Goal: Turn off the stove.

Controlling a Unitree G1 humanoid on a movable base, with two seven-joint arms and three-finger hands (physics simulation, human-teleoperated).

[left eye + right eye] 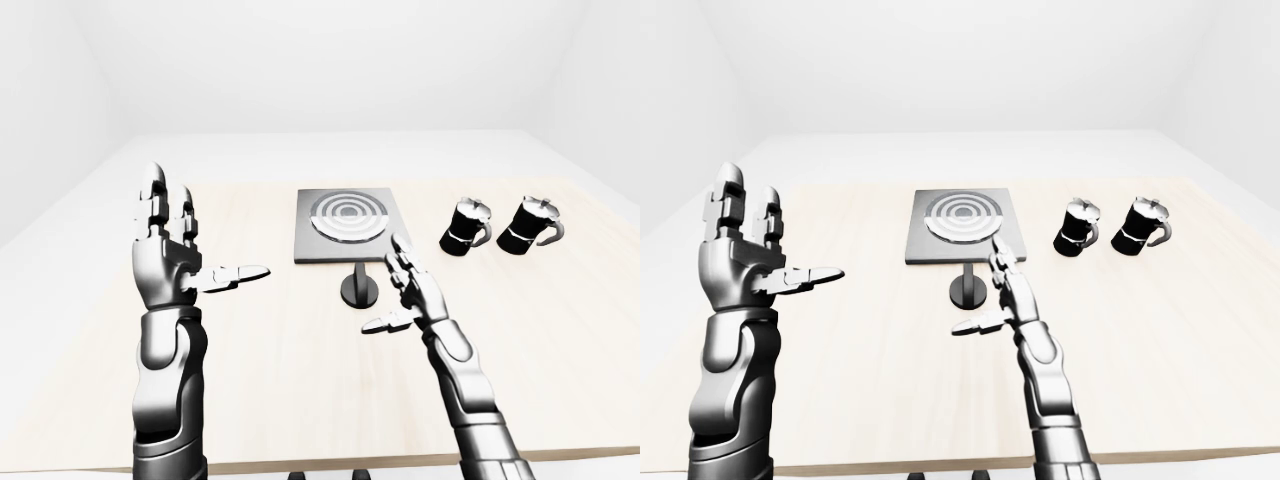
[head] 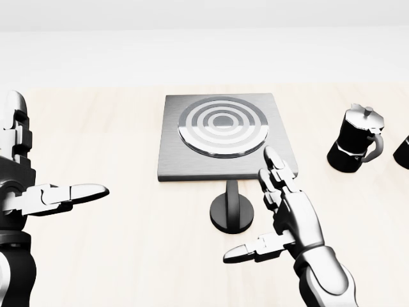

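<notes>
A grey square stove (image 2: 192, 160) with a ringed burner (image 2: 222, 125) lies on the pale wooden table (image 1: 300, 380). Its round black knob (image 2: 232, 213) with an upright handle stands just below the stove's lower edge. My right hand (image 2: 271, 214) is open, fingers stretched, just right of the knob and not touching it. My left hand (image 1: 185, 245) is open and raised at the left, thumb pointing toward the stove, holding nothing.
Two black moka pots (image 1: 466, 227) (image 1: 531, 224) stand side by side to the right of the stove. The table's near edge runs along the bottom of the eye views. White walls surround the table.
</notes>
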